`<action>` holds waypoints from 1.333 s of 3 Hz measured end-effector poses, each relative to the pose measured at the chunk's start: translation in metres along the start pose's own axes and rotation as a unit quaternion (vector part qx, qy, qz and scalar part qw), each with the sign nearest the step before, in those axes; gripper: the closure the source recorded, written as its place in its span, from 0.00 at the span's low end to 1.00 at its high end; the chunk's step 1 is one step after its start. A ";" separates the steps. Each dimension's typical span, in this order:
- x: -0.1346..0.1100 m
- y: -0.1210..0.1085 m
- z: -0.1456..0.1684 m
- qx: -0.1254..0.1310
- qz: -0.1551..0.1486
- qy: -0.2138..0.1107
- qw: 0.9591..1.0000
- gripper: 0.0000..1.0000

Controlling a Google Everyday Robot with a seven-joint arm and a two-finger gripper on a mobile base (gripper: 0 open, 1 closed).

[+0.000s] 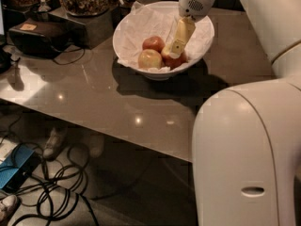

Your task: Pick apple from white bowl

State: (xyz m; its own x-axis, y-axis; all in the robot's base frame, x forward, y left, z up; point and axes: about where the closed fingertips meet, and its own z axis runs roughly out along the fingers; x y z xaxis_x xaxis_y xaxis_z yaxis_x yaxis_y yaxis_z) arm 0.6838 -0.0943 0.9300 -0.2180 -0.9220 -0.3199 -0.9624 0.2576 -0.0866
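Observation:
The white bowl (159, 73) stands at the back of the dark table, lined with crinkled white paper (141, 25). Three apples lie in it. The apple (179, 60), red-orange, is the rightmost and partly hidden by my gripper. A pale yellow-green apple (149, 59) lies to its left and a smaller dark red apple (153, 43) behind. My gripper (175, 52) reaches down into the bowl from the upper right, its yellowish tip down against the top of the red-orange apple.
The grey-brown table (94, 102) runs left to right. A black device (35, 34) and a black stand with jars (89, 20) sit at the back left. My white arm body (244, 154) fills the right foreground. Cables (56, 192) and a blue box (16, 166) lie on the floor.

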 end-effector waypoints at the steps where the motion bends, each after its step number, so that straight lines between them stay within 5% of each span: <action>1: 0.002 0.000 0.005 -0.002 -0.005 0.008 1.000 0.13; 4: 0.003 -0.009 0.014 0.001 -0.023 0.025 0.999 0.13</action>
State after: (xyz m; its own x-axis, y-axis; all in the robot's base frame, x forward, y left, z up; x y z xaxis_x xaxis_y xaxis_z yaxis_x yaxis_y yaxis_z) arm 0.6938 -0.0957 0.9162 -0.1822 -0.9460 -0.2681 -0.9711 0.2159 -0.1018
